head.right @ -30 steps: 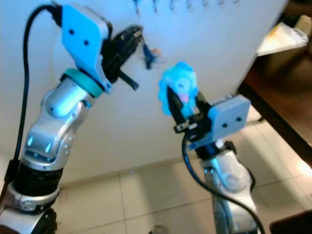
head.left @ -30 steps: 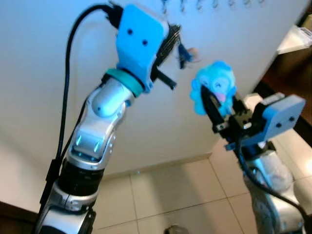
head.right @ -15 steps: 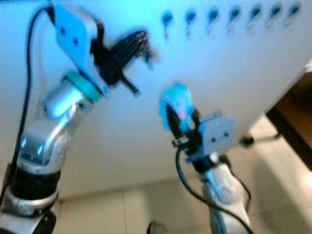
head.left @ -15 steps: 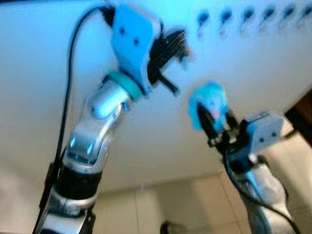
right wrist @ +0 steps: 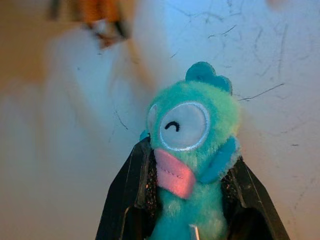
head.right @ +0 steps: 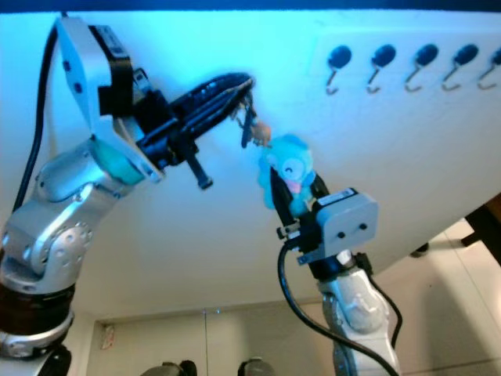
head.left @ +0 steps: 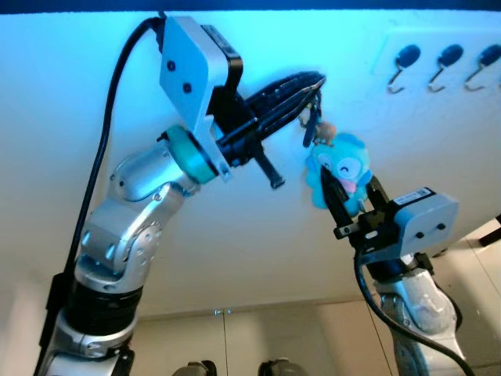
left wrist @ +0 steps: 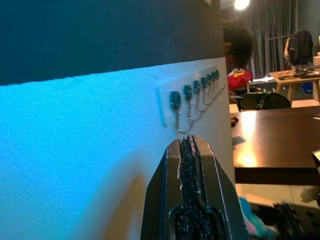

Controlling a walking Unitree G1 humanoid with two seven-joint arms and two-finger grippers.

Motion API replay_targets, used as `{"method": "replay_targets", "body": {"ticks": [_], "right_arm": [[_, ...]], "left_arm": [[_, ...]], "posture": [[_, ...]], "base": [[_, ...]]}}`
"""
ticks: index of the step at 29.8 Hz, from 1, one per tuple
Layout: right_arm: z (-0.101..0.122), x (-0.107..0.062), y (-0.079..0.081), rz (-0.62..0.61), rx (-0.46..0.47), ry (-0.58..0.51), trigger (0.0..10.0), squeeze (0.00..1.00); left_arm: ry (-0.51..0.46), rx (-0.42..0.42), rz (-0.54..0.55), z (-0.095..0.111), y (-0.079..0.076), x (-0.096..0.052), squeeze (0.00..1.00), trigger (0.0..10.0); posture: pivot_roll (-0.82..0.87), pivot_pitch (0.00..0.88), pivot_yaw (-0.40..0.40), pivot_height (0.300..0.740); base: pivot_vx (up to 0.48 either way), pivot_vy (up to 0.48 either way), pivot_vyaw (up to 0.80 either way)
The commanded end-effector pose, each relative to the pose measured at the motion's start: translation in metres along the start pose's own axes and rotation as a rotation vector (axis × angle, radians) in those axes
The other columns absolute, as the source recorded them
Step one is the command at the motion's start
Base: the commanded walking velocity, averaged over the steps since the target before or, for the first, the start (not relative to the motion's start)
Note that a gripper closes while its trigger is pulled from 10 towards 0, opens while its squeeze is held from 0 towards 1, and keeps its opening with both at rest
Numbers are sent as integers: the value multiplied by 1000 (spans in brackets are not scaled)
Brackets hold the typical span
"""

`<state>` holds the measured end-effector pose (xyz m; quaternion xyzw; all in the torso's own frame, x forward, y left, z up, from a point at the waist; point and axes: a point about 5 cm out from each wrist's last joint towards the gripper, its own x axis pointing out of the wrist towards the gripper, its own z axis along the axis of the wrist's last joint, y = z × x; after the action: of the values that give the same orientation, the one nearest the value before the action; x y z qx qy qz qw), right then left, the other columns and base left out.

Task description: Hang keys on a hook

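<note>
White wall [head.left: 235, 235] lit bluish runs across the head views, with a row of hooks [head.right: 383, 64] on a pale plate up at the right and tiled floor [head.left: 274, 337] below. The left gripper [head.left: 309, 82] is raised against the wall with its fingers closed together at the key ring, from which the keys [head.left: 311, 129] dangle. Just below them the right gripper [head.left: 348, 200] clamps the blue plush keychain [head.left: 340, 168], well short of the nearest hook.

Along the left wrist, the fingers [left wrist: 190, 165] press flat together, aimed toward the row of hooks, with a dark wooden table [left wrist: 270, 145] and a seated person [left wrist: 237, 55] beyond.

From the right wrist, the plush sits squeezed between the black fingers [right wrist: 130, 200], facing the camera against scuffed wall.

The plush looks soft and light, poor for precise steering; the small rigid ring is probably the better hold, though the keys may swing.
</note>
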<state>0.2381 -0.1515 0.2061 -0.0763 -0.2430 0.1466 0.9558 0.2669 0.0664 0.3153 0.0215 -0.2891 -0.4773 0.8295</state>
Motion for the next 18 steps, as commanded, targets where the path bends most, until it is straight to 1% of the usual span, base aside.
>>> {"method": "replay_targets", "body": {"ticks": [1,2,5,7,9,12,13,15,16,18], "right_arm": [[-3,-2,0,-9,3,7,10000,0],[-3,-2,-2,-20,-4,2,10000,0],[-2,-4,-11,-108,-44,-11,10000,0],[-2,-4,-11,-108,-44,-11,10000,0],[-1,-5,-16,-153,-61,-13,10000,0],[-1,-5,-17,-158,-65,-12,10000,0],[-1,-4,-16,-157,-65,-5,10000,0],[-1,-4,-16,-157,-65,-5,10000,0],[-2,-4,-14,-151,-63,3,10000,0],[-2,-4,-14,-151,-63,3,10000,0]], "left_arm": [[-17,-1,-34,4,-5,-1,0,10000],[-19,1,-42,6,-6,-1,0,10000],[-10,38,-60,8,-7,2,0,10000],[-10,38,-60,8,-7,2,0,10000],[8,46,-46,4,-6,4,0,10000],[21,48,-18,1,-3,5,0,10000],[43,43,15,-3,0,5,0,10000],[43,43,15,-3,0,5,0,10000],[67,33,56,-7,3,3,0,10000],[67,33,56,-7,3,3,0,10000]], "posture": [[-109,65,75,740],[-108,72,73,740],[-107,79,77,740],[-107,79,77,740],[-111,81,80,740],[-114,80,82,740],[-112,81,83,740],[-112,81,83,740],[-112,83,83,740],[-112,83,83,740]], "base": [[0,0,0],[0,0,0],[0,0,0],[0,0,0],[0,0,0],[0,0,0],[0,0,0],[0,0,0],[0,0,0],[0,0,0]]}}
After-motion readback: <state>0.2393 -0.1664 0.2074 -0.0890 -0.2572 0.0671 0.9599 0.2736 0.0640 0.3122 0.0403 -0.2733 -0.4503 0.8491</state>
